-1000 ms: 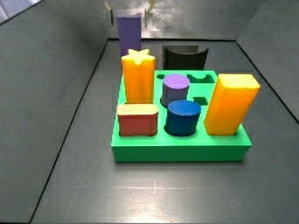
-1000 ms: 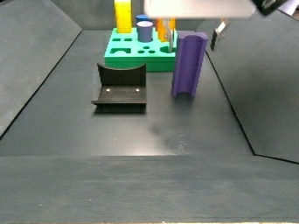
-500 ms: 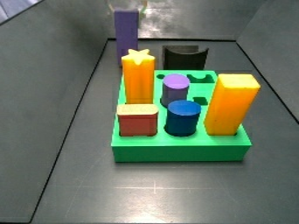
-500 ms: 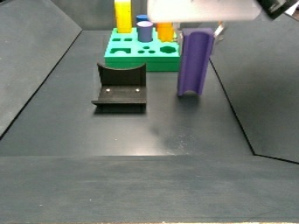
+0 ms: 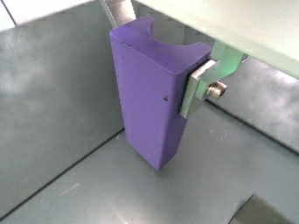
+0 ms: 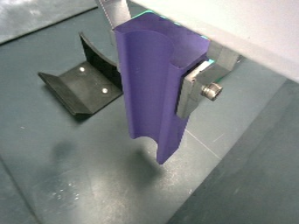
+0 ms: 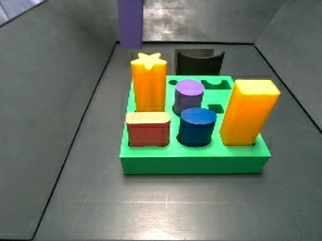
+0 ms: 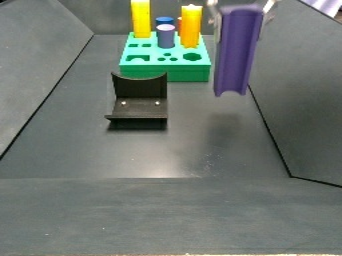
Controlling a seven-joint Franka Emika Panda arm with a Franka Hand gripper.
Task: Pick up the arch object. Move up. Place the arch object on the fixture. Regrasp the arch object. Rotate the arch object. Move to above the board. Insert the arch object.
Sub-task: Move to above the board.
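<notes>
My gripper (image 5: 158,52) is shut on the arch object (image 5: 152,92), a long dark purple block that hangs upright. In both wrist views a silver finger (image 6: 195,84) presses its side. Its lower end is off the floor, as the arch object (image 8: 238,50) shows in a side view. There the gripper body is almost all above the picture edge. The arch object (image 7: 130,21) hangs behind the green board (image 7: 189,158). The black fixture (image 8: 136,97) stands on the floor to one side of the block, between it and nothing else. The fixture (image 6: 82,80) also shows in a wrist view.
The board (image 8: 160,68) carries a yellow star peg (image 7: 149,80), a tall orange block (image 7: 249,111), a red peg (image 7: 149,129), a blue cylinder (image 7: 197,126) and a short purple cylinder (image 7: 189,94). Sloping grey walls close in the dark floor.
The arch object has risen off the floor with the gripper still shut on it. In the side views it now sits higher, its top at the picture's edge.
</notes>
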